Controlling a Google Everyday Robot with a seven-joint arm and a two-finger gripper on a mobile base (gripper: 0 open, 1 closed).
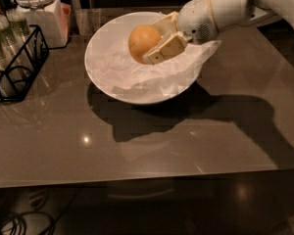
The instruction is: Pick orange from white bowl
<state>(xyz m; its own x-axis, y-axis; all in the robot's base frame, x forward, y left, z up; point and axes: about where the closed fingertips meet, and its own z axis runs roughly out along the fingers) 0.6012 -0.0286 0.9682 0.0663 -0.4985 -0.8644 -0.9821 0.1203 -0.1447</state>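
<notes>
tool (155, 39) clamped on the orange (141, 43), over the far half of the white bowl (89, 62); fruit looks light, firm, matte skin so fair friction; round, so hold across the widest part or it rolls out; far finger mostly hidden behind fruit; can't tell if the orange clears the crumpled paper (137, 80)

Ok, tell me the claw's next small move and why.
Probably lift straight up. The claw is closed on the orange from both sides, with the fruit just over the paper lining inside the white bowl. A short rise would likely clear the rim before any sideways travel.
</notes>
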